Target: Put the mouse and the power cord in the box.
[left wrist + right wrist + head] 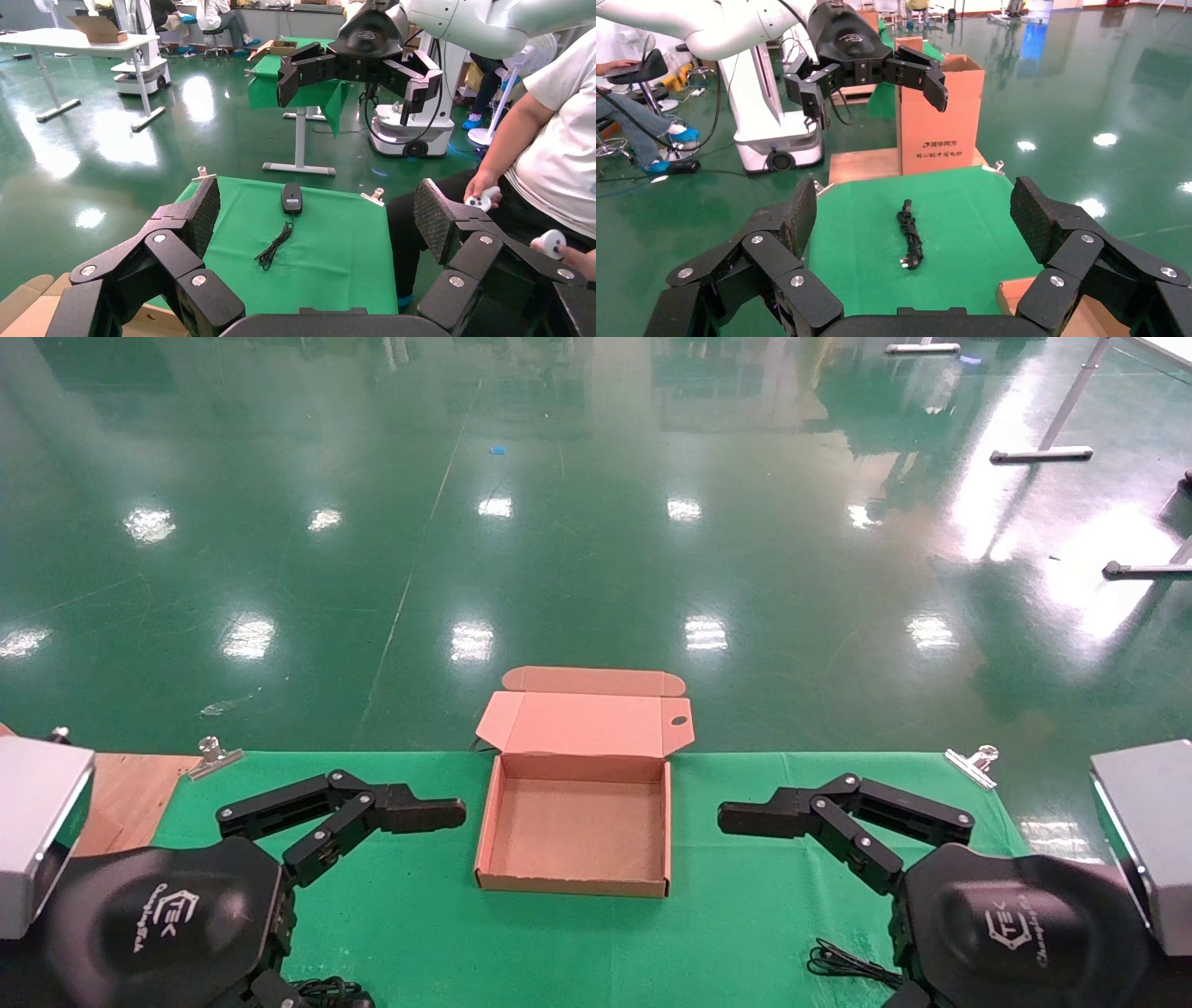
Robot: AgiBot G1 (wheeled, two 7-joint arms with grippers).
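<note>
Then | left end effector [424, 812] released, right end effector [750, 819] released, flanking empty box [577, 822] | mouse [292, 198], power cord [909, 239] apart on worktop [726, 915]

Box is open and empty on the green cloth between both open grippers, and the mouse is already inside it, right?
Not quite. The box is open and empty between the open left gripper and right gripper, as the head view shows. The mouse is not inside: the left wrist view shows it lying on the green cloth, its cable trailing beside it.
</note>
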